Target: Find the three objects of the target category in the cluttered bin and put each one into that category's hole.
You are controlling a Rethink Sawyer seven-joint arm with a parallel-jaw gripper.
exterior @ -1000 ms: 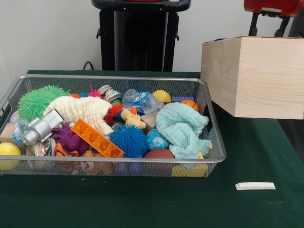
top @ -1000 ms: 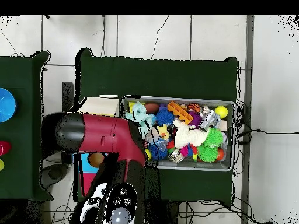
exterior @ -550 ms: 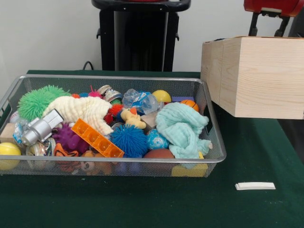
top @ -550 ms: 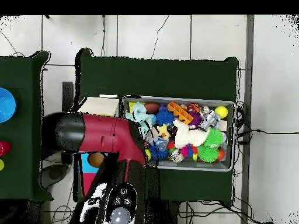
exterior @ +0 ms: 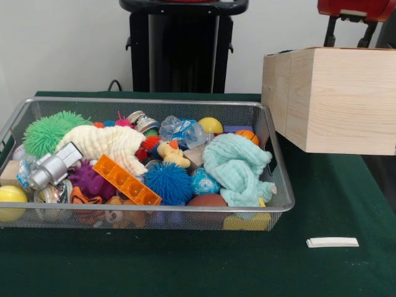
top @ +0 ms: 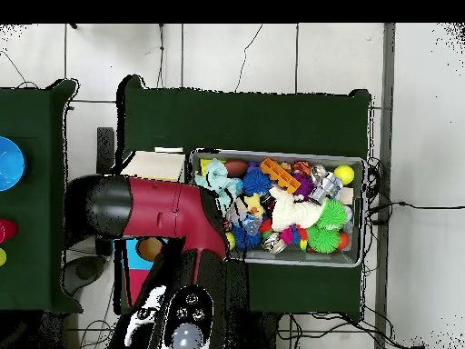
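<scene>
A wire mesh bin [exterior: 148, 101] holds a heap of toys: a green spiky ball [exterior: 46, 131], a white plush [exterior: 105, 142], an orange block [exterior: 127, 179], a blue spiky ball [exterior: 168, 182], a teal cloth [exterior: 238, 167], a silver toy [exterior: 52, 167] and a yellow ball [exterior: 210, 125]. To its right stands a pale wooden box [exterior: 346, 99]. The gripper [exterior: 349, 28] shows only as black parts under a red housing, above and behind the box's top. In the overhead view the red arm [top: 163, 209] lies across the box [top: 154, 165] beside the bin [top: 272, 153].
A small white strip [exterior: 332, 242] lies on the green cloth in front of the box. A black pedestal [exterior: 182, 46] rises behind the bin. Overhead, a second green table [top: 27, 182] carries a blue dish [top: 9, 164].
</scene>
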